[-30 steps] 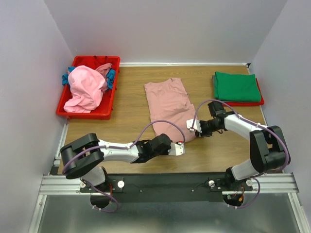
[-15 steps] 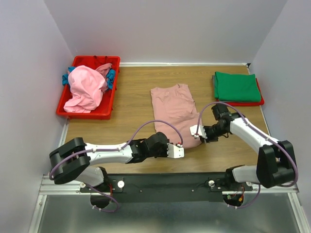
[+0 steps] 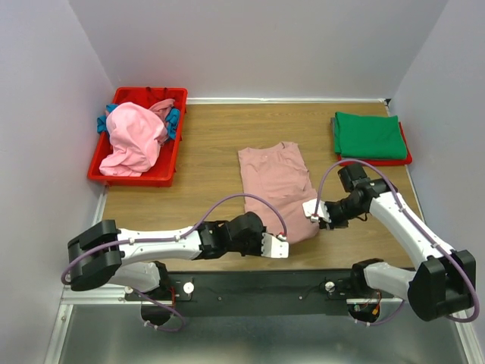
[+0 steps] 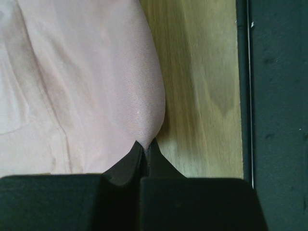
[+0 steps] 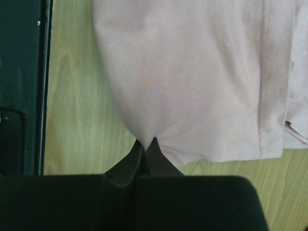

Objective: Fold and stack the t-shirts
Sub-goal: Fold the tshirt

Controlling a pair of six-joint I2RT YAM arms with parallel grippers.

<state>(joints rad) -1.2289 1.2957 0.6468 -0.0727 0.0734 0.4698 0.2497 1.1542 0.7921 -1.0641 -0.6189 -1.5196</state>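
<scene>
A dusty-pink t-shirt point(image 3: 276, 186) lies folded lengthwise in the middle of the wooden table. My left gripper point(image 3: 284, 241) is shut on its near corner, and the pink cloth point(image 4: 96, 82) is pinched between the jaws point(image 4: 146, 144). My right gripper point(image 3: 314, 216) is shut on the shirt's near right edge, where the fabric point(image 5: 192, 72) bunches into the jaws point(image 5: 146, 141). A folded green t-shirt point(image 3: 369, 134) rests on a red tray point(image 3: 405, 155) at the back right. More t-shirts, bright pink point(image 3: 135, 138) and blue point(image 3: 173, 120), are heaped in the bin.
A red plastic bin point(image 3: 169, 170) stands at the back left. The black rail point(image 3: 250, 284) runs along the table's near edge, close behind both grippers. White walls enclose the table on three sides.
The right gripper has closed on the shirt's edge. Both grippers have pulled the dusty-pink shirt toward the near edge and slightly right.
</scene>
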